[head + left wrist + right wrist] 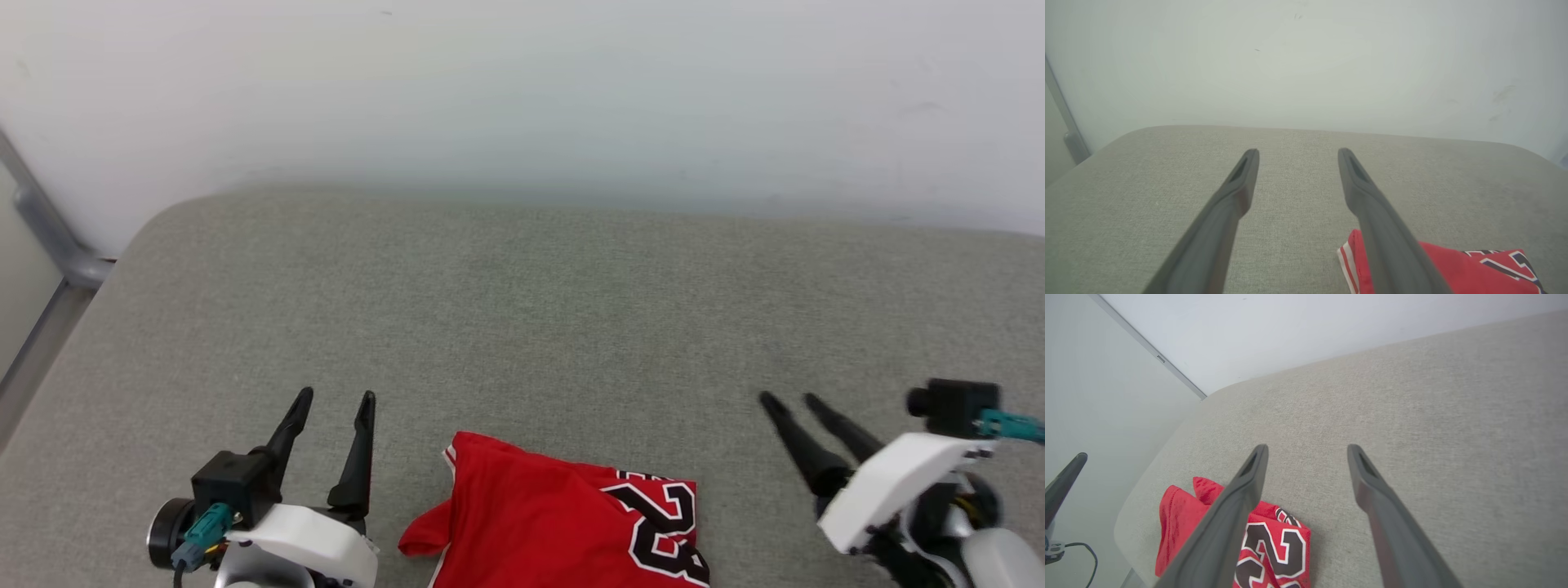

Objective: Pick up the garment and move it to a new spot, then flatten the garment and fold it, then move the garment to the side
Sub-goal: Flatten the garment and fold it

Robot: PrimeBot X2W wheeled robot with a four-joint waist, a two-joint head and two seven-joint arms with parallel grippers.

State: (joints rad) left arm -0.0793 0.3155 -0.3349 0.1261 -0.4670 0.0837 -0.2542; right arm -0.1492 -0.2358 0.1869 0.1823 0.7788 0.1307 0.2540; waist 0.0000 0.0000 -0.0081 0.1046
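Observation:
The garment [539, 523] is a red jersey, loosely bunched with a black, white-edged "23" on top. It lies on the grey cushion [522, 310] at the near edge, cut off by the bottom of the head view. The left wrist view catches its striped-trim corner [1453, 265]; the right wrist view sees its "23" face [1274, 547]. My left gripper [335, 400] stands open just left of it, empty. My right gripper [790, 400] is open and empty too, to the right of the garment and apart from it.
A pale wall [522, 98] runs behind the cushion. A grey metal rail [49, 229] slants down at the far left, past the cushion's rounded corner. In the right wrist view a dark finger [1061, 482] of the other gripper and a thin cable [1086, 555] show at the left.

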